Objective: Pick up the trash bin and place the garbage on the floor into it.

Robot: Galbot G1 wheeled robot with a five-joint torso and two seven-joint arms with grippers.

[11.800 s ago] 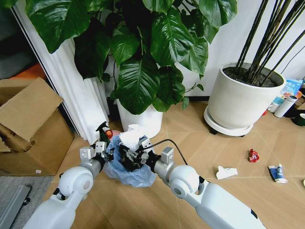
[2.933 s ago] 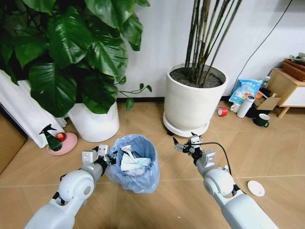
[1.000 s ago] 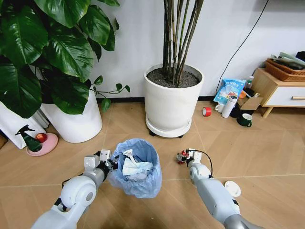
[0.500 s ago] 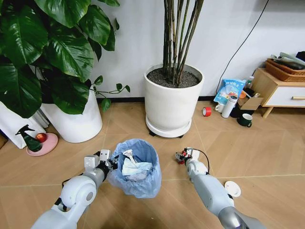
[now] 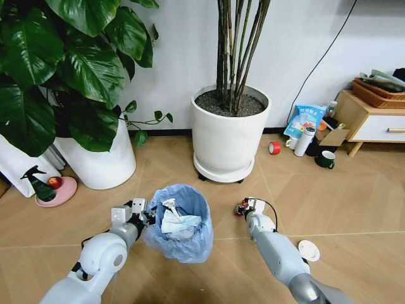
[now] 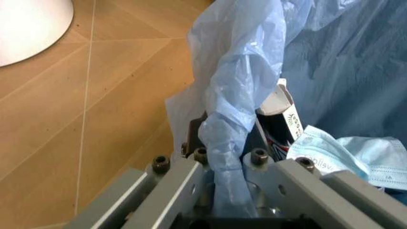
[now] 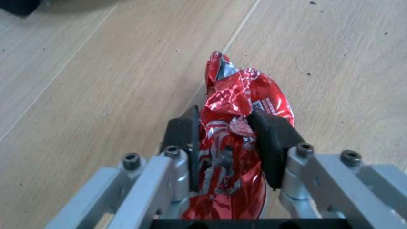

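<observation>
Chevron wooden floor by white pots: left jaws clamped on trash bin, right on red wrapper.

Some lettering on the blue mask here can be partly read.

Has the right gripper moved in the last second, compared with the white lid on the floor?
Barely: the right gripper, shut on the red wrapper, remains left of the white lid.

trash bin on floor, wrapper to its right
</observation>
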